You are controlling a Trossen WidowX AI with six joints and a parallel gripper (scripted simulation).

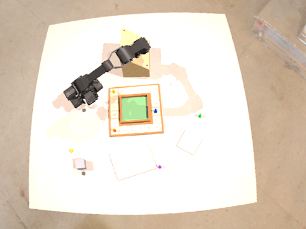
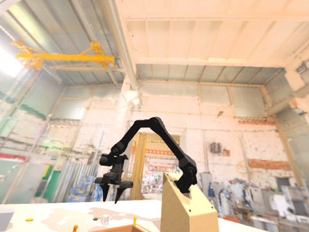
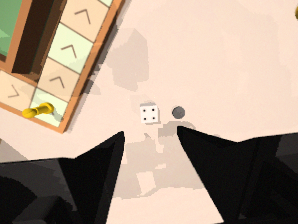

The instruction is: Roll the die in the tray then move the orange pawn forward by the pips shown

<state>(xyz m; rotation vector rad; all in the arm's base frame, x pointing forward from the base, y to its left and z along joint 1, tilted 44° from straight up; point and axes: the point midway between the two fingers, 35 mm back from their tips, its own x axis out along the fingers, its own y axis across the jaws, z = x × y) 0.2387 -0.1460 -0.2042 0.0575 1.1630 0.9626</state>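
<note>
The white die [image 3: 149,114] [image 2: 105,219] lies on the table left of the board, four pips on top. My gripper [image 3: 151,132] [image 2: 110,202] is open and empty, pointing down above the table near the die; nothing is between its fingers. The orange pawn [image 1: 114,130] [image 2: 75,228] stands on the board's lower-left corner square in the top view. The board [image 1: 131,129] has arrows running down its left side and rightward along the bottom. The tray [image 1: 136,122] in its middle has a green floor and holds no die.
A dark disc [image 3: 178,112] [image 1: 84,110] lies close beside the die. A yellow pawn [image 1: 114,91] [image 3: 38,110] and a blue pawn [image 1: 155,110] stand on the board. A grey block [image 1: 80,163], yellow piece [image 1: 71,150], purple piece [image 1: 159,167] and green piece [image 1: 199,115] lie around it.
</note>
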